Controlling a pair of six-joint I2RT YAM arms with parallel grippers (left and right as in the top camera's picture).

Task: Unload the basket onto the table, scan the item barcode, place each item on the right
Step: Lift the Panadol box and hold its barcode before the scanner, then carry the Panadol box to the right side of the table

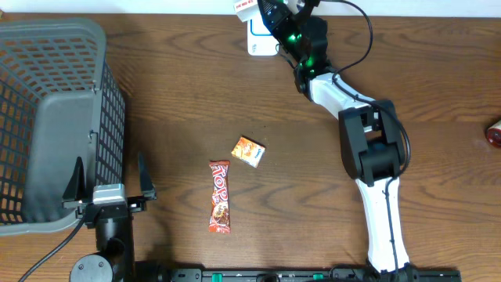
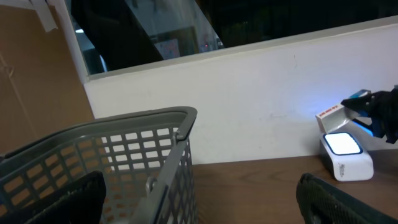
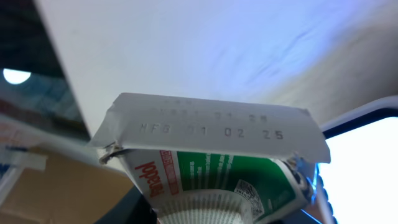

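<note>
The item, a white packet (image 1: 245, 8) with green and red print, is held at the table's far edge, just above the white scanner (image 1: 261, 39). My right gripper (image 1: 275, 17) is shut on it. In the right wrist view the packet (image 3: 211, 155) fills the frame, its crimped end with stamped date on top, and the lit scanner window (image 3: 370, 162) glows on the right. In the left wrist view the packet (image 2: 333, 116) hangs over the glowing scanner (image 2: 346, 152). My left gripper (image 1: 109, 178) stands open and empty beside the basket.
A grey mesh basket (image 1: 47, 117) fills the left side of the table, its rim (image 2: 124, 127) close before the left gripper. A small orange box (image 1: 248, 151) and a red candy bar (image 1: 220, 197) lie mid-table. A red object (image 1: 494, 133) sits at the right edge.
</note>
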